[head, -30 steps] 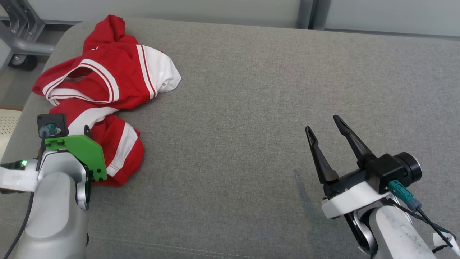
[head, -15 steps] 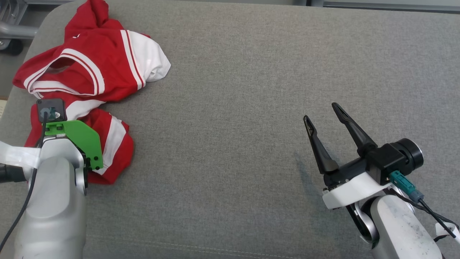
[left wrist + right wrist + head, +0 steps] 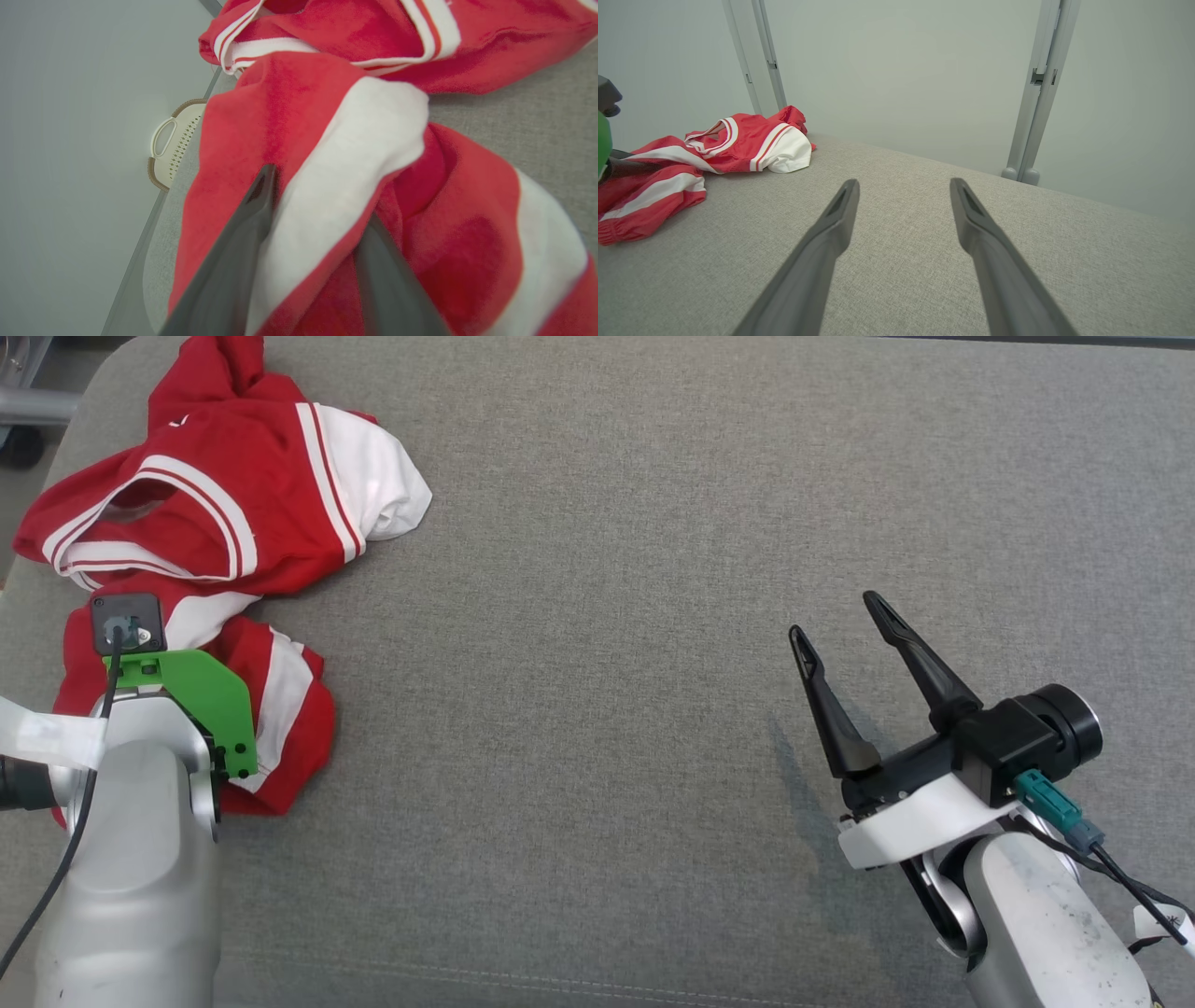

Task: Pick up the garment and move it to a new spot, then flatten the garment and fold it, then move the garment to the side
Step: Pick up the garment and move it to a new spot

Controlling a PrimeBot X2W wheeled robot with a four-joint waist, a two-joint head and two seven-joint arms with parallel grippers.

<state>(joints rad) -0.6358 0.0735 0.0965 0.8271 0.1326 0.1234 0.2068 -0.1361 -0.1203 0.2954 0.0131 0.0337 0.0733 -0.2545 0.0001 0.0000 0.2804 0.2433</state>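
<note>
1. Now, start with the garment (image 3: pixel 215 523): red with white bands, it lies crumpled at the far left end of the grey bench (image 3: pixel 653 523). It is bunched in two lumps and no part of it is lifted.
2. Your left hand (image 3: pixel 317 196) is down in the nearer lump. In the left wrist view its two dark fingers stand either side of a raised fold that carries a white band (image 3: pixel 336 154). They are apart, with cloth bulging between them, and no pinch shows yet.
3. What has changed over the last second:
   - The left fingers were spread as far as they go and have begun to draw in on the fold.
   - The head camera has tipped, so the garment sits higher and further left in that view. The bench edge moved with it, so the cloth itself has not shifted.
4. Your right hand (image 3: pixel 835 616) has stayed where it was, hovering wide and empty over bare bench, well apart from the garment.
5. For the task, my reading is that the first pickup is only starting. Let the left hand finish closing before you raise it. The fold looks thick and loose, so a shallow pinch could catch one layer and slip.
</note>
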